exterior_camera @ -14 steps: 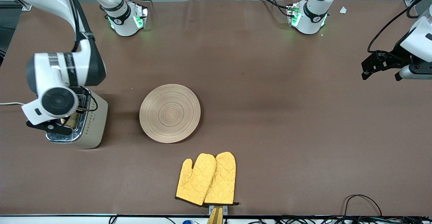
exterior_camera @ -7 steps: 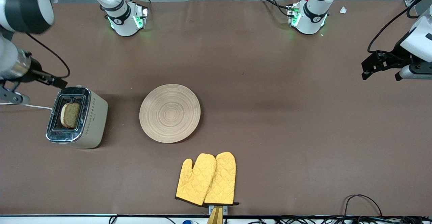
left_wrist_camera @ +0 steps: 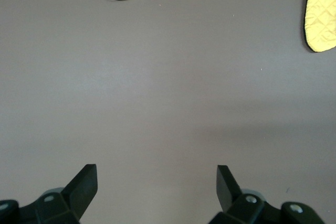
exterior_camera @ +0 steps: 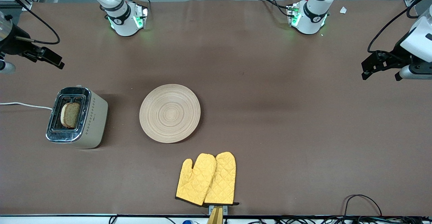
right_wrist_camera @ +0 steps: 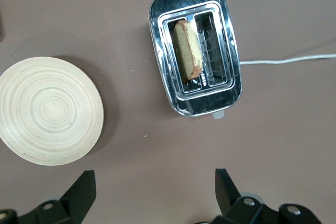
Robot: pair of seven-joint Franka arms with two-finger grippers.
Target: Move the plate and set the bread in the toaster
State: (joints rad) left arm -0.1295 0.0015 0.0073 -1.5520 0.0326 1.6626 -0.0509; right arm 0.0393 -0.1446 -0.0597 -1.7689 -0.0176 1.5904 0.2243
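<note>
The toaster (exterior_camera: 88,119) stands at the right arm's end of the table. The bread (exterior_camera: 70,115) stands upright in one of its slots, top edge sticking out. The plate (exterior_camera: 169,113) lies empty on the table beside the toaster, toward the left arm's end. My right gripper (exterior_camera: 50,58) is open and empty, up in the air over bare table beside the toaster. Its wrist view shows the toaster (right_wrist_camera: 231,56), the bread (right_wrist_camera: 188,56) and the plate (right_wrist_camera: 50,109) past the right gripper (right_wrist_camera: 155,182). My left gripper (exterior_camera: 379,65) waits open and empty over the table's other end, with only bare table under it (left_wrist_camera: 156,179).
A pair of yellow oven mitts (exterior_camera: 206,179) lies nearer to the front camera than the plate; one mitt also shows in the left wrist view (left_wrist_camera: 321,11). The toaster's white cord (exterior_camera: 23,105) runs off the table's end. Black cables (exterior_camera: 364,203) lie at the front edge.
My right gripper has let go of the bread in the toaster slot, risen and drawn away toward the bases. The bread stays in the slot. The left arm has not moved.
</note>
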